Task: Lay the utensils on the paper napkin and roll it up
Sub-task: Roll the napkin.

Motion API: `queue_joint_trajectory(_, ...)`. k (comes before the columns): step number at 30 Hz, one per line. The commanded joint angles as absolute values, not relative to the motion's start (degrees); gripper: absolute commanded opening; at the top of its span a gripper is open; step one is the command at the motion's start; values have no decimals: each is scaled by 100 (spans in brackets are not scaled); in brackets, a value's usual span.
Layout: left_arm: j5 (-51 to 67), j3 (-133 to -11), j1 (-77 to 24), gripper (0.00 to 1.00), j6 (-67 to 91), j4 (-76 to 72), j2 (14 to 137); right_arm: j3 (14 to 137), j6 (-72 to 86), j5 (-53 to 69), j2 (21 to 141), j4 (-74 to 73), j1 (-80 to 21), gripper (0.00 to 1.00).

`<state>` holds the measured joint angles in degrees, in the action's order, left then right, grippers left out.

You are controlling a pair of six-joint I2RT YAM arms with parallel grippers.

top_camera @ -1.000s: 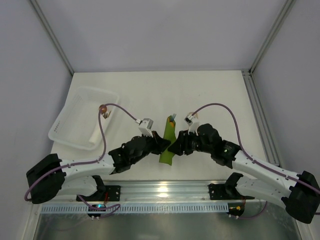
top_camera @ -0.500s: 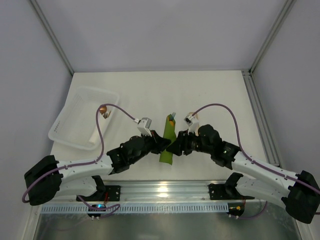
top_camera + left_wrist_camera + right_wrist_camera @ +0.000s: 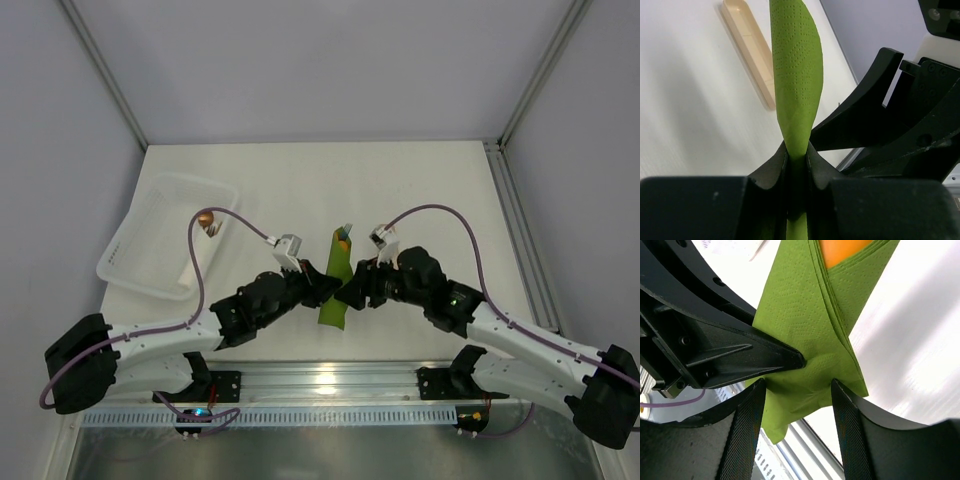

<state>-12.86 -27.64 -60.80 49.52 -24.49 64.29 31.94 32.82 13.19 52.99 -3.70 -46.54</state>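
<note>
The paper napkin (image 3: 336, 283) is folded into a narrow green roll held up above the table between my two grippers. The utensils poke out of its far end (image 3: 344, 238), and an orange one (image 3: 842, 250) shows inside the fold. My left gripper (image 3: 325, 290) is shut on the napkin, with the green paper (image 3: 796, 75) rising from its pinched jaws (image 3: 797, 152). From the other side, my right gripper (image 3: 351, 292) stands open (image 3: 797, 407). Its mesh fingers (image 3: 745, 432) straddle the napkin's loose lower part (image 3: 805, 345), apart from most of the paper.
A clear plastic tray (image 3: 140, 262) sits at the left of the table. A slim beige piece (image 3: 750, 50) lies on the table just beyond the roll. The metal rail at the table's near edge (image 3: 330, 380) runs clear of both grippers.
The right gripper's jaws have spread wider around the napkin. The left gripper keeps its pinch, and both arms have barely shifted.
</note>
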Motion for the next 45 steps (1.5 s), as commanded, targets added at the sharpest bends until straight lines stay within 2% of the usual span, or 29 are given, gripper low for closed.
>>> queue_joint_trajectory(1, -1362, -2935, -6108, 0, 4931, -2514, 6249, 3542, 3032, 1133, 5019, -562, -4685, 59)
queue_joint_trajectory(5, -1441, -3085, -6100, 0, 4887, -2259, 6249, 3630, 3076, 1257, 4869, -650, -4685, 60)
queue_joint_trajectory(7, -1424, -3164, -6108, 0, 4887, -2154, 6258, 3665, 3076, 1309, 4895, -642, -4685, 65)
queue_joint_trajectory(10, -1363, -3217, -6108, 0, 4913, -2162, 6293, 3683, 3067, 1459, 4992, -502, -4685, 67)
queue_joint_trajectory(25, -1143, -3182, -6108, 0, 5177, -2364, 6065, 3437, 3225, 1907, 5256, 483, -4685, 68)
queue_joint_trajectory(36, -1081, -3120, -6108, 0, 5256, -2400, 5880, 3586, 3129, 1486, 5475, 326, -4676, 72)
queue_joint_trajectory(45, -1266, -3225, -6108, 0, 5177, -1890, 5669, 3709, 2848, 416, 4774, -825, -4676, 72)
